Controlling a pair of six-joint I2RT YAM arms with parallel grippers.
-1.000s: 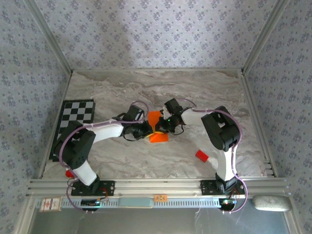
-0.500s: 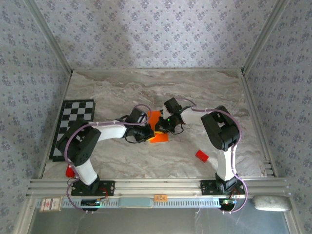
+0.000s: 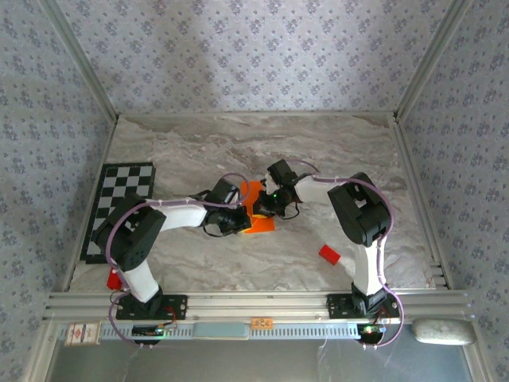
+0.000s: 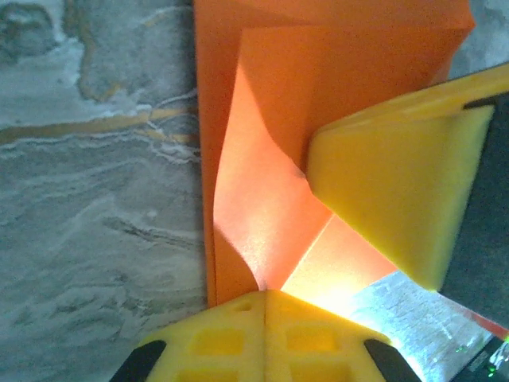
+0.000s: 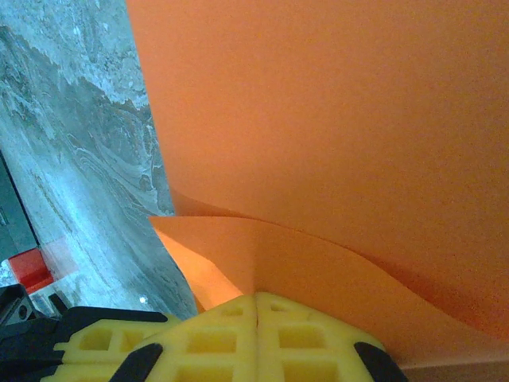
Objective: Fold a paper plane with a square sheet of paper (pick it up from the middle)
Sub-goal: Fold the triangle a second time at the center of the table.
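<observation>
Mid-table (image 3: 334, 151), the left gripper (image 4: 265, 296) at the 9 o'clock edge and the right gripper (image 5: 256, 298) at 2 o'clock are both pressing down on the half-folded square sheet of paper (image 3: 256, 213) with closed fingertips, the right holding it still while the left presses the crease.

So my left end effector (image 4: 265, 306) has its yellow fingers squeezed together at the bottom, pressing on the lower tip of the folded orange sheet of paper (image 4: 254, 159). A yellow pad (image 4: 398, 199) from my other arm rests against its right side. Marbled desk (image 4: 95, 199) on the left.
</observation>
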